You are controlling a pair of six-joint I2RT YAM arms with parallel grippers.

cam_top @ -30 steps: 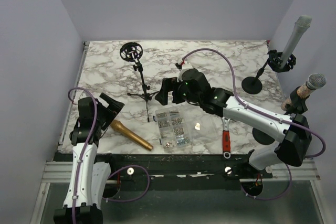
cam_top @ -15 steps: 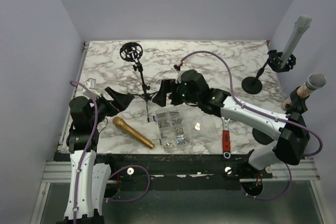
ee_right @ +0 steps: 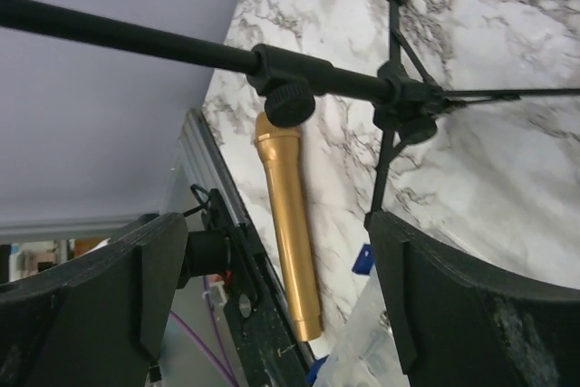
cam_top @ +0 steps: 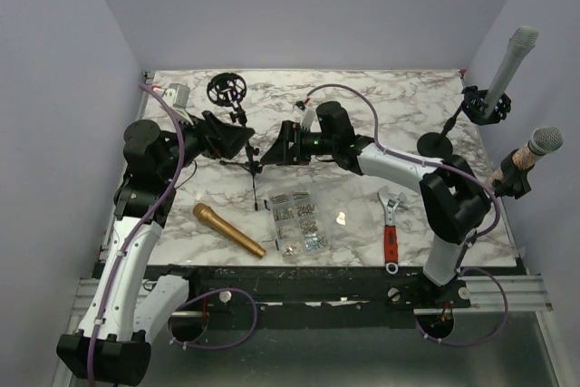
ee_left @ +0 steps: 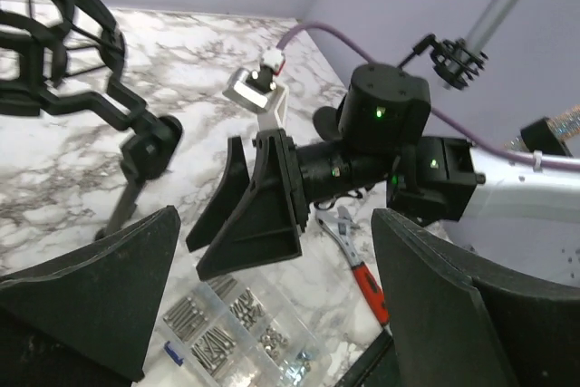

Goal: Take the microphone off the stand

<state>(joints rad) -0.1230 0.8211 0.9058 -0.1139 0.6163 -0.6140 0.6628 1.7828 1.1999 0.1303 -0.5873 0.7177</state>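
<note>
Microphone (cam_top: 228, 230) flat on table (cam_top: 372, 101), apart from left claw (cam_top: 243, 140) and right claw (cam_top: 275, 148)

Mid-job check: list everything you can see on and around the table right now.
gold microphone: one, gold, lying flat, front left
tripod stand: one, black, back left, shock mount empty
parts box: one, clear, front centre, holding screws
wrench: one, red handle, front right
grey microphone: one, grey, clipped in a black stand, back right
mesh-head microphone: one, silver head, right edge
table: one, white marble
left end effector: one, black, open, by the tripod stand
right end effector: one, black, open, opposite it
</note>
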